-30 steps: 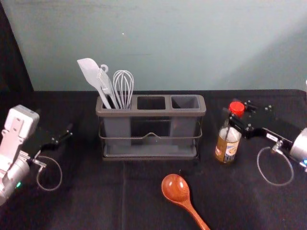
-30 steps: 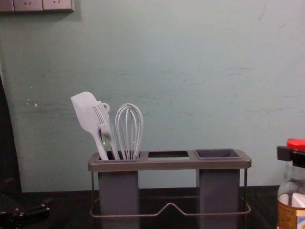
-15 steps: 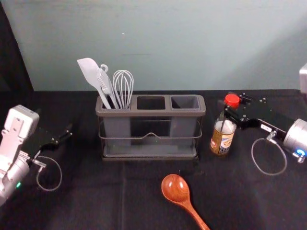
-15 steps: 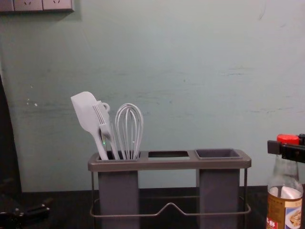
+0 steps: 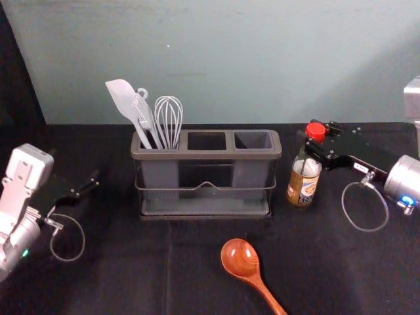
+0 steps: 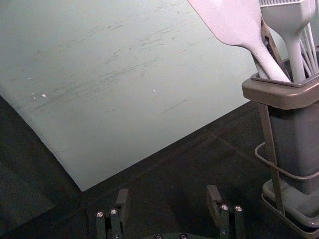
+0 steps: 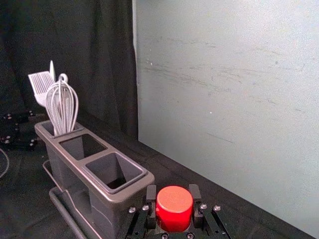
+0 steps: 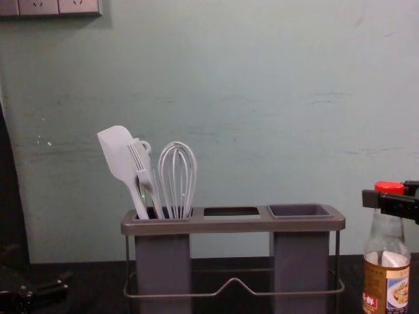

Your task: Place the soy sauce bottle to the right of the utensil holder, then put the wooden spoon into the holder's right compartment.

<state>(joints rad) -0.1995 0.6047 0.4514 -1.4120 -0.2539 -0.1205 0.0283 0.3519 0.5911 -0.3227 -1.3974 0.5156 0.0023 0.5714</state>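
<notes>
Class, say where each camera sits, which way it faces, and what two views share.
Head: high, facing forward-down at spoon and holder; both arms.
Chest: lower, facing forward at holder; parts of both arms.
Left wrist: behind left gripper, facing holder's end and wall.
Right wrist: behind right gripper, facing bottle's cap.
Head and chest share whisk.

Lab-like corner, robot arms (image 5: 401,182), black-draped table (image 5: 118,279), dark curtain (image 7: 70,35), scuffed wall (image 5: 243,65), sockets (image 8: 39,6)
</notes>
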